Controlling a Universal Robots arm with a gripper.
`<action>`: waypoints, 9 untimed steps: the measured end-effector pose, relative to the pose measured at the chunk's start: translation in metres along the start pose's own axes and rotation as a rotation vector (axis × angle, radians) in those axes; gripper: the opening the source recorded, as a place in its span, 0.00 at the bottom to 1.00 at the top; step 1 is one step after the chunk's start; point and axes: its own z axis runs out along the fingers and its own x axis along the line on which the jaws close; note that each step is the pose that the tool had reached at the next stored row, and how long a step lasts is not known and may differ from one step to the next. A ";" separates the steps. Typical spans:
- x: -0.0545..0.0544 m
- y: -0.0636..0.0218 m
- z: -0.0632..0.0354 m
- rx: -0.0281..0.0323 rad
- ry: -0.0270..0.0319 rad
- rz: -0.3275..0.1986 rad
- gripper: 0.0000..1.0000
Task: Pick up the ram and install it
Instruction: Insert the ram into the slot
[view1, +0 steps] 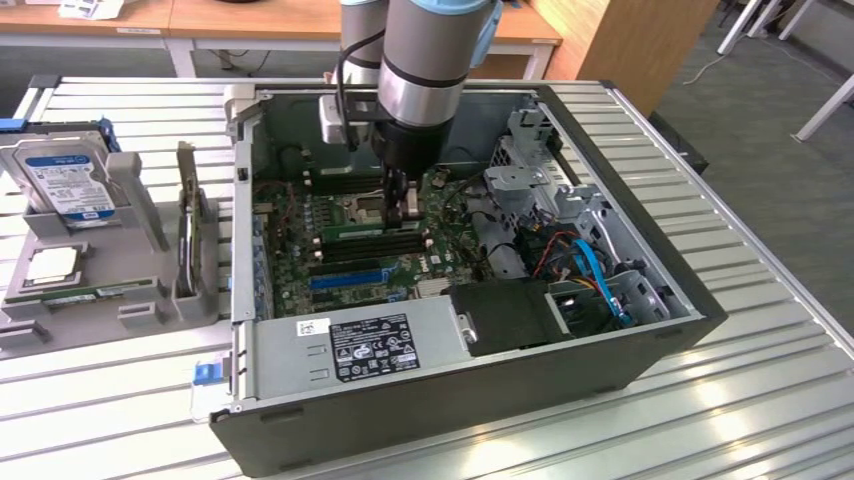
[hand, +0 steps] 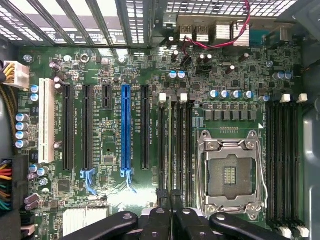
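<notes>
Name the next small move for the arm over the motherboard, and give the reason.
Probably a slow, straight push down. The pincer is shut on the ram, held edge-on among the black memory slots beside the processor socket. It looks lined up with a slot, but not clearly seated yet.

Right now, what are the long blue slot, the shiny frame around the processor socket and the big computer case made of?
The long blue slot looks like moulded plastic: one solid, matte colour. The frame around the processor socket looks like bare metal, silvery with bright glints. The computer case seems to be sheet metal painted dark grey, judging by its thin folded edges, though I can't be sure.
</notes>
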 end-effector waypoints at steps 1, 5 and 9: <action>0.000 0.0000 0.0011 0.0000 0.0000 0.000 0.12; 0.001 -0.0002 0.0056 0.0001 -0.0001 0.000 0.12; 0.001 -0.0004 0.0104 0.0000 0.0001 0.000 0.12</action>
